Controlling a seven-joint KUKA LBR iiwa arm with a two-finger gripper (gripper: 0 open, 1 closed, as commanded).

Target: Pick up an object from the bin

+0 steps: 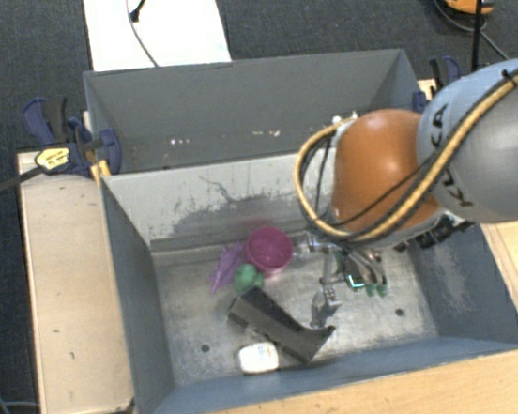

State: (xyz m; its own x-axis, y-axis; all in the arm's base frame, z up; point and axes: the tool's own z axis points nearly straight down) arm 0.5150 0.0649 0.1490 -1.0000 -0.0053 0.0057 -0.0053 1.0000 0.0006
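Gripper (332, 298), grip state impossible to tell, low over right end of dark grey angular plastic piece (272, 323), near side of grey metal bin (140, 293).

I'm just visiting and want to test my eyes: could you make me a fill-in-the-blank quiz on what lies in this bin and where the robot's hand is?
1. The small ball beside the pink cup is ____.
2. The little lump by the front wall of the bin is ____.
3. As the picture shows it, the hand hangs at the ____ end of the long dark slab.

Missing words: green; white; right.
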